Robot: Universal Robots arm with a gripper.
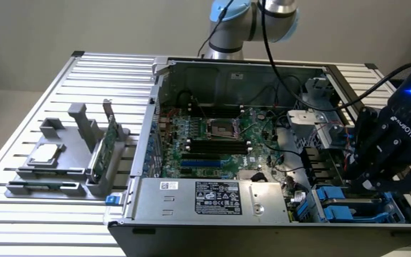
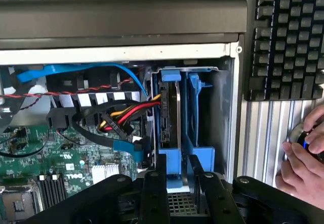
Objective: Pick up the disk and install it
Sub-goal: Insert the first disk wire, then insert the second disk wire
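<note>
Lower right of exterior frame, in drive bay | claw [image 2: 178, 179] part-open astride disk [image 2: 169, 115], grip uncertain | keep disk square to blue rails while seating.

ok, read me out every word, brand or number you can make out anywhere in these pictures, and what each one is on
"ROBOTIQ": on the side of the tool, printed sideways.
"DELL": on the green motherboard, in white.
Power supply label: dense print, too small to read.
Small white sticker on the power supply: unreadable.
Keyboard keys: legends too blurred to read.
</note>
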